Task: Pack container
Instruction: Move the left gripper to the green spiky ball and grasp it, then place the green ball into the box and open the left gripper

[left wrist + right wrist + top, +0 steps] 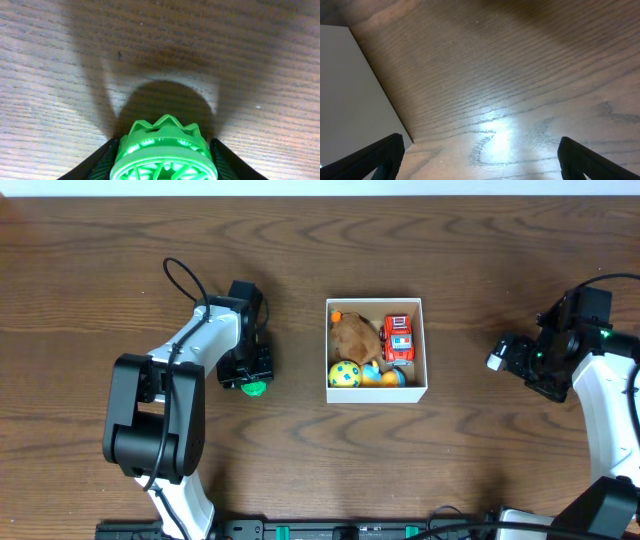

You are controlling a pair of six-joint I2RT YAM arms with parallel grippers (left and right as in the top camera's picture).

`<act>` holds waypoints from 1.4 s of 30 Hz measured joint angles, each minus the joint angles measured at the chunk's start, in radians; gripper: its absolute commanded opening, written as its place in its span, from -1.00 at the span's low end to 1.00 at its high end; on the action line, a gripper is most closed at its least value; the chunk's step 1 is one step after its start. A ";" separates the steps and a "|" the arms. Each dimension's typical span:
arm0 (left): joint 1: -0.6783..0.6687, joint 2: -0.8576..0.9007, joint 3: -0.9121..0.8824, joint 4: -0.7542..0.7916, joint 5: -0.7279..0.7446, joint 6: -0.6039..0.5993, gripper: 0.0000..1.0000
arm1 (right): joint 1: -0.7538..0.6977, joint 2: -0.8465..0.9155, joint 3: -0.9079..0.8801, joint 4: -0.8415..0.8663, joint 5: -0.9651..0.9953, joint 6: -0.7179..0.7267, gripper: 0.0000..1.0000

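Note:
The container (424,340), a small square box with white walls, sits at the table's middle. It holds a brown plush toy (353,334), a red toy car (398,338), a yellow-green ball (344,374) and some orange and blue pieces (380,376). My left gripper (247,375) is left of the box, shut on a green ribbed toy (255,388). The toy fills the space between the fingers in the left wrist view (165,155), close above the wood. My right gripper (512,358) is open and empty at the right, with only bare wood between its fingers (480,160).
The dark wooden table (320,240) stretches round the box. A pale flat surface (350,95) shows at the left of the right wrist view. The arm bases stand at the front edge (300,530).

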 measured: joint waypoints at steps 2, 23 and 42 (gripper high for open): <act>0.000 0.000 0.000 -0.006 0.000 0.000 -0.06 | 0.000 0.000 0.000 0.000 0.000 0.000 0.98; -0.276 -0.417 0.195 -0.027 -0.001 0.028 -0.22 | 0.000 0.000 0.000 0.000 0.000 0.000 0.98; -0.596 -0.137 0.209 0.244 0.006 0.132 0.36 | 0.000 0.000 0.000 -0.006 0.000 0.000 0.99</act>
